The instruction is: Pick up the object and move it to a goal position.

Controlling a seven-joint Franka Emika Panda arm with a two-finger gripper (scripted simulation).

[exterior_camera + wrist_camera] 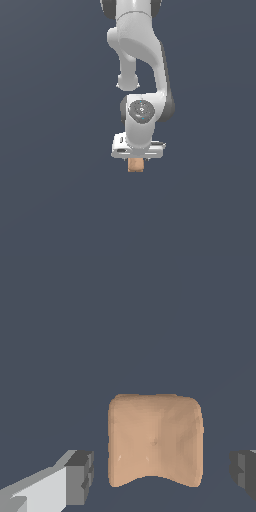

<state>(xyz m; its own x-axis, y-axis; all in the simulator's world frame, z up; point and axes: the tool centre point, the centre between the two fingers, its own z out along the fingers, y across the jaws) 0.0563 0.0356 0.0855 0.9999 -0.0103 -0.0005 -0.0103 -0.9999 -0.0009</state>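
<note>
The object (155, 441) is a tan-orange, matte lump, roughly square with rounded corners and a notch in one edge. In the wrist view it lies between the two dark fingertips (81, 476) of my gripper (162, 473), which is open, with a clear gap on each side of the lump. In the exterior view the object (135, 165) shows just beneath the white hand (138, 149), which hangs straight down over it. The fingers themselves are not distinguishable in that view.
A plain dark blue-grey surface (50, 200) fills both views. The white arm (142, 55) comes down from the top middle of the exterior view.
</note>
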